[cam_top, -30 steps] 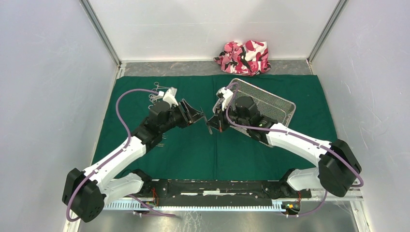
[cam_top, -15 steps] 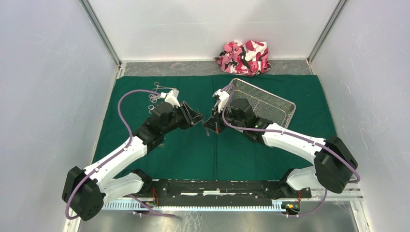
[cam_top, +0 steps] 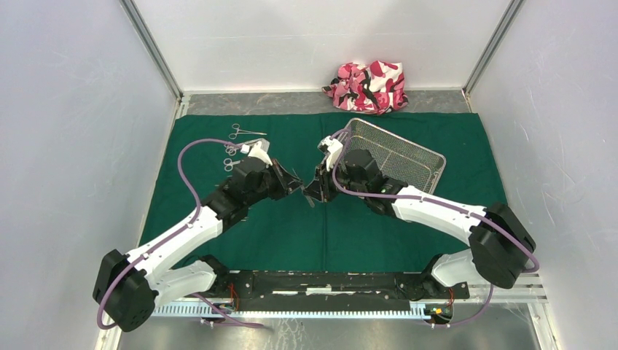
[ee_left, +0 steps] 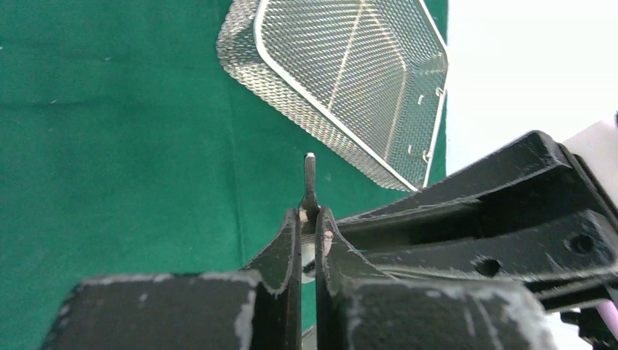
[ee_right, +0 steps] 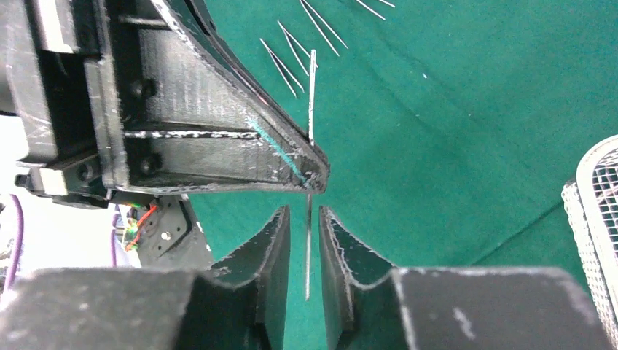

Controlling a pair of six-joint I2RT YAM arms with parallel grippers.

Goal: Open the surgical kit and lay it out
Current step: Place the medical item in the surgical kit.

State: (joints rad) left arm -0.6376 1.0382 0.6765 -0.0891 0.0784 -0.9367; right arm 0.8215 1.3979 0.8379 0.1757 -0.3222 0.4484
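Top external: high over the near edge, facing down on the grey counter (cam_top: 255, 102).
Left wrist: close, past its own jaws toward the rectangular silver wire-mesh tray (ee_left: 350, 80), upper centre.
Right wrist: close, past its jaws across the dark green cloth (ee_right: 452, 146).
Shared: cloth and tray in all three; slim steel instrument (ee_left: 310, 182) in both wrist views.

One mesh tray (cam_top: 401, 153), one green drape (cam_top: 313, 226), one camouflage bundle (cam_top: 368, 87) — steel instruments (cam_top: 244, 132) partly hidden.

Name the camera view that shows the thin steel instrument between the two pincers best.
Right wrist: the instrument shows along nearly its whole length, clamped by the left pincer. Left wrist shows only its tip; top external shows a dark sliver.
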